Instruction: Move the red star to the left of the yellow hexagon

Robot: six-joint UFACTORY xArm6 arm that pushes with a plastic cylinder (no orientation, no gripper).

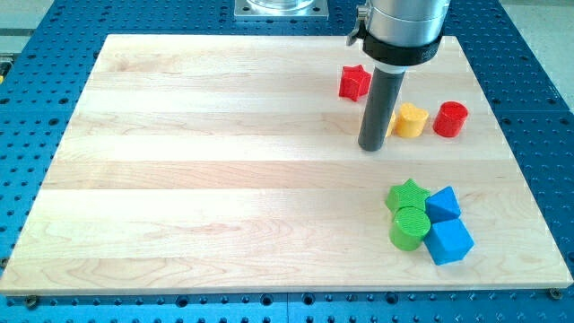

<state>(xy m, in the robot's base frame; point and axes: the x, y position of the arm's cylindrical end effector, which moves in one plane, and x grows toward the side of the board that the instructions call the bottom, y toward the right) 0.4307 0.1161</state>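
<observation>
My tip at the front left of yellow hexagon

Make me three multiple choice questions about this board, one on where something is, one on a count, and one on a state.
1. Where is my tip relative to the yellow hexagon?
A. at its left in the view
B. at its right
C. resting on top of it

2. How many blue blocks are there?
A. one
B. two
C. four

3. How does the red star stand?
A. pressed against the hexagon
B. stacked on the red cylinder
C. alone, apart from the other blocks

Answers:
1 A, the rod comes down just left of the hexagon.
2 B, a blue block and another blue block.
3 C, bare wood surrounds it.
</observation>
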